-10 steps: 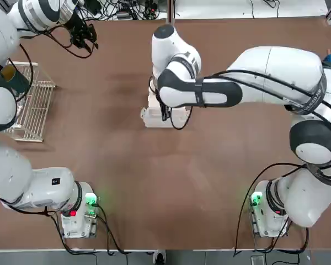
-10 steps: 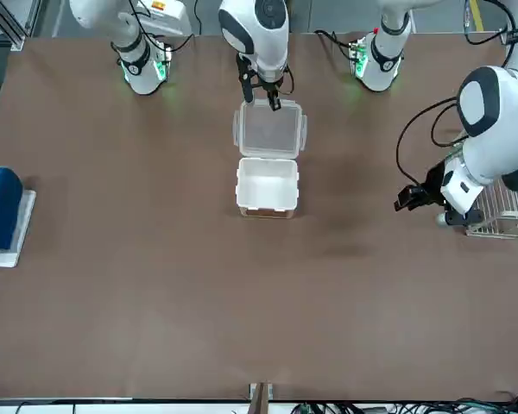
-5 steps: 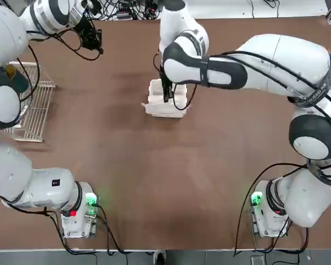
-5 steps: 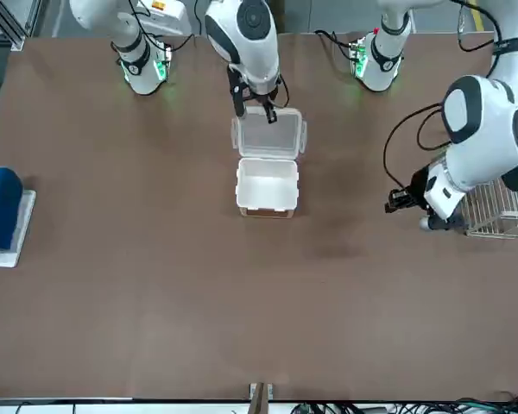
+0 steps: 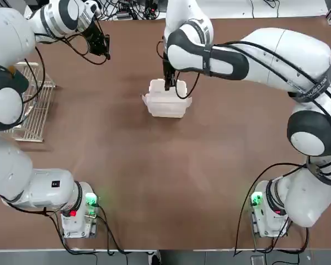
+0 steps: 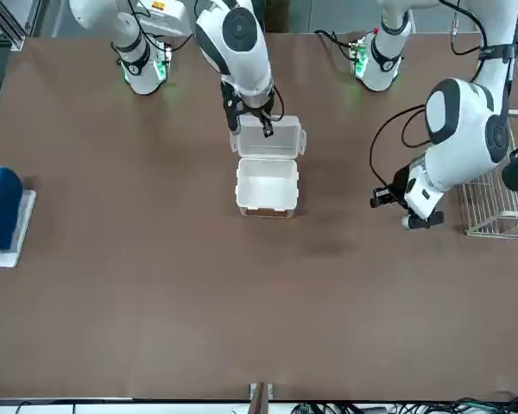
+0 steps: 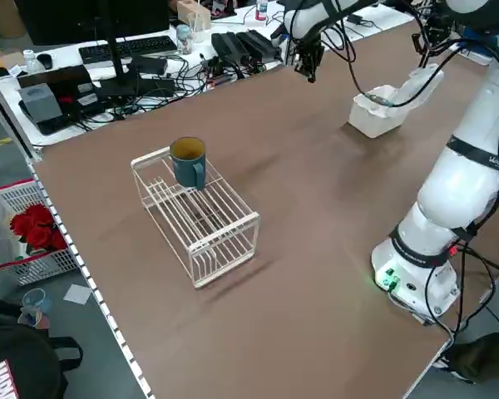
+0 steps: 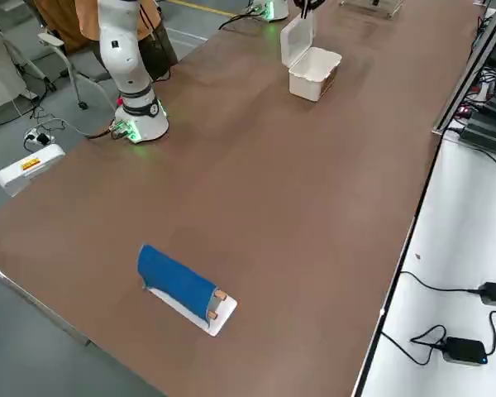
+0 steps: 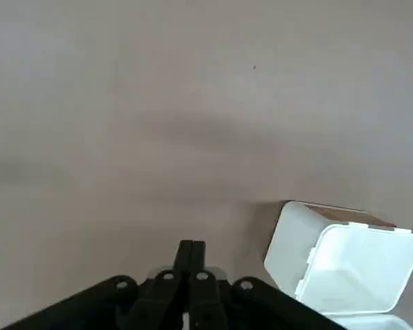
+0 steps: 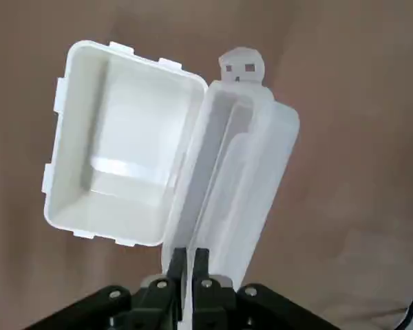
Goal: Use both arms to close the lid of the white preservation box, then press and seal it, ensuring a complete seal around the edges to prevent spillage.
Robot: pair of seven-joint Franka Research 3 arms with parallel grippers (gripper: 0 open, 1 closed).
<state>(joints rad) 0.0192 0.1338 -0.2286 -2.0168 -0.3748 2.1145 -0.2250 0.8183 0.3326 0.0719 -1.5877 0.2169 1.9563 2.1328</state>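
Note:
The white preservation box [image 5: 166,106] stands open at the table's far middle, its inside empty [image 10: 124,144]. Its hinged lid [image 6: 270,141] is lifted off the table and stands tilted on the box's robot-facing side. My right gripper [image 10: 189,265] is shut on the lid's free edge, seen just above the box in the top view [image 5: 168,83]. My left gripper [image 5: 102,47] hovers over the far left of the table, shut on nothing, well apart from the box [image 9: 344,261].
A cream wire rack [image 5: 33,110] with a blue cup [image 7: 188,160] on it stands at the left edge. A blue roll on a white base [image 6: 4,207] lies at the table's right side. Bare brown tabletop [image 5: 171,182] surrounds the box.
The right gripper has swung the lid further up to standing tilted over the box. The left gripper has shut and moved toward the box.

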